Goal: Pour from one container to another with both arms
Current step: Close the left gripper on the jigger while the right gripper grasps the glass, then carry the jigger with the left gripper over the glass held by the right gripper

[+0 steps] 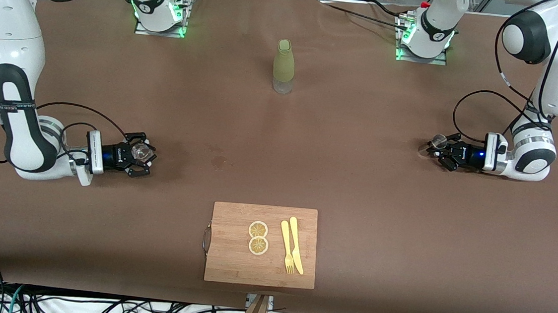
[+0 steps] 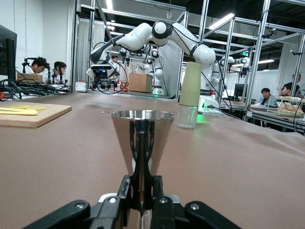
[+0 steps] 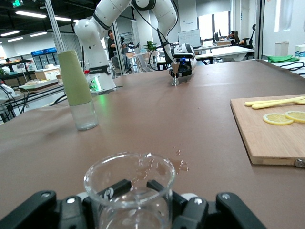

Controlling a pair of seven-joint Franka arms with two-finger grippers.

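At the middle left of the front view, the small clear glass tumbler (image 1: pixel 141 152) is clamped in the right pincer (image 1: pixel 142 155), low over the brown desk (image 1: pixel 356 192). At the middle right, the small silvery hourglass-shaped metal measuring cup (image 1: pixel 438 140) is clamped in the left pincer (image 1: pixel 436 148), its round rim upright. At upper centre a tall olive-green sleeved bottle (image 1: pixel 283 66) is seen; at lower centre, a bamboo cutting board (image 1: pixel 231 252) with lemon slices (image 1: pixel 258 237).

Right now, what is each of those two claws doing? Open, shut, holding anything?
Left gripper: shut on the metal measuring cup, low at its own end of the table.
Right gripper: shut on the small glass, low at its own end.
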